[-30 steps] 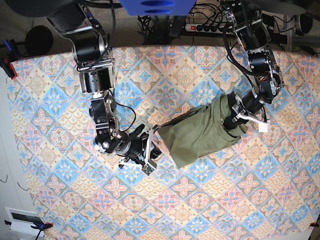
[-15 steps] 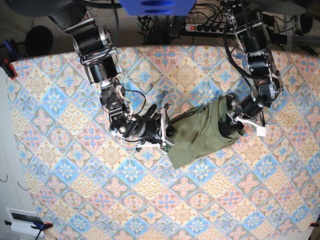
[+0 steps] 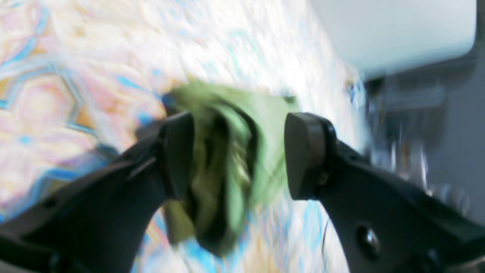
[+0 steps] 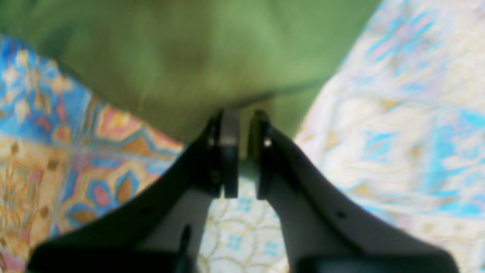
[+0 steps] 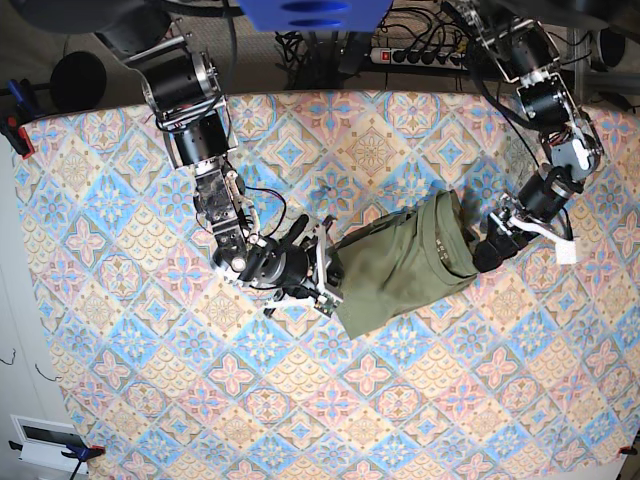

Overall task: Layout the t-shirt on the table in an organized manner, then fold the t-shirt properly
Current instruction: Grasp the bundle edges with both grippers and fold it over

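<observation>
- Left gripper (image 3: 237, 155): jaws stand wide apart, with the t-shirt (image 3: 223, 159) lying on the table beyond the empty gap. The cloth is clear of both pads, so nothing is clamped.
- Right gripper (image 4: 238, 151): jaws nearly closed, only a thin slot between the pads. The green hem meets the tips and a sliver of cloth shows in the slot; judged to be pinched on the shirt edge, though the view is blurred.
- Location of garment: the t-shirt (image 5: 405, 262) lies on the table (image 5: 120, 400) right of centre in the base view, as a compact, partly folded bundle with its collar end toward the left gripper (image 5: 492, 250) and its lower edge at the right gripper (image 5: 328, 272).
- Handling judgement: light, soft and limp, with no stiffness. It will sag and crease wherever it is unsupported, and layers may cling and lift together. Best taken at hems, shoulder seams or corners, one layer at a time.
- Arm pose: the right arm reaches down the base view's left side, its forearm low and wrist turned toward the shirt. The left arm descends from the top right corner, elbow bent outward, its gripper at the collar end.
</observation>
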Robot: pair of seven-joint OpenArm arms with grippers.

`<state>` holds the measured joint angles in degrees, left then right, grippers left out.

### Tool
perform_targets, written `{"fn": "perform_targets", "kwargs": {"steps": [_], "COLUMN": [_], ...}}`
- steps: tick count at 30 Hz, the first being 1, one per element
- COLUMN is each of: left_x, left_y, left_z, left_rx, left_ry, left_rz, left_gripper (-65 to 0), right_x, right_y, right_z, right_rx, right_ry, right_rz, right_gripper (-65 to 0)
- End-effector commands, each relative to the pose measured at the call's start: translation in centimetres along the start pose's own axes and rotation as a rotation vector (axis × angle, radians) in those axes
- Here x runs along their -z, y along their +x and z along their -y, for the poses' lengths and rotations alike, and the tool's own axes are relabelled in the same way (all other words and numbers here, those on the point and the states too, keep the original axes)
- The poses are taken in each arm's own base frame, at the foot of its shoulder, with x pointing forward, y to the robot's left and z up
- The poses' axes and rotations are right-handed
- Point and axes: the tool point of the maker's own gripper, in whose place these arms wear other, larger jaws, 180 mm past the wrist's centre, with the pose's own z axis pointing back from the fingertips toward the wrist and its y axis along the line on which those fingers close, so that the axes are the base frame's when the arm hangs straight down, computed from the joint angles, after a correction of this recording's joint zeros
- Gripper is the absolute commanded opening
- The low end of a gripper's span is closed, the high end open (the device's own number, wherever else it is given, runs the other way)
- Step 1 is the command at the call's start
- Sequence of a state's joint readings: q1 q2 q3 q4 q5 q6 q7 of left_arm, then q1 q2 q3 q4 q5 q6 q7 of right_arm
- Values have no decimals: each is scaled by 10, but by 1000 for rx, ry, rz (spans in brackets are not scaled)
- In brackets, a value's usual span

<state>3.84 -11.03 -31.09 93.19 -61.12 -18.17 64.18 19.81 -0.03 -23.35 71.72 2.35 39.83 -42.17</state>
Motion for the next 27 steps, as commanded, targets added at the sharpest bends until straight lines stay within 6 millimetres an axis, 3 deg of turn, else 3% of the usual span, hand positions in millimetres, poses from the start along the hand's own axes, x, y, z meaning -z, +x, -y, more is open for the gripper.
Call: {"fn": "perform_targets", "kwargs": {"steps": [1,4,7,11,13,18,24,27], "left_x": [3,2,13,40,52,67,74,76], "left_y": [9,-8,-28,-46,-48,-49,-76,-81], "left_z": [30,58,72,47,30,2,-35,-49], "left_rx": [50,109,107,50,15,-34,-106,-122], "left_ry": [-76,-126,-167,-97,-60,1,90,127], "left_rz": [34,-7,-55,-112,-124,-107,-184,-166], "left_gripper": [-286,-302,-383,-491,-516,-523,-523,-523], "right_x": [-6,-9,-10,-8,-10,-17,-9,-8], "right_y": [26,30,34,32,38,66,54,70], "right_z": [6,8,11,10,14,33,31,37], "right_rx": [-18,-23,-29,-28,-38,-79,-55,-66], "right_ry": [-12,-20,-25,-21,-29,-63,-44,-48], "right_rz": [70,82,88,82,88,125,90,107], "right_gripper": [-586,-586,-586,-586,-586,-586,-586,-586]}}
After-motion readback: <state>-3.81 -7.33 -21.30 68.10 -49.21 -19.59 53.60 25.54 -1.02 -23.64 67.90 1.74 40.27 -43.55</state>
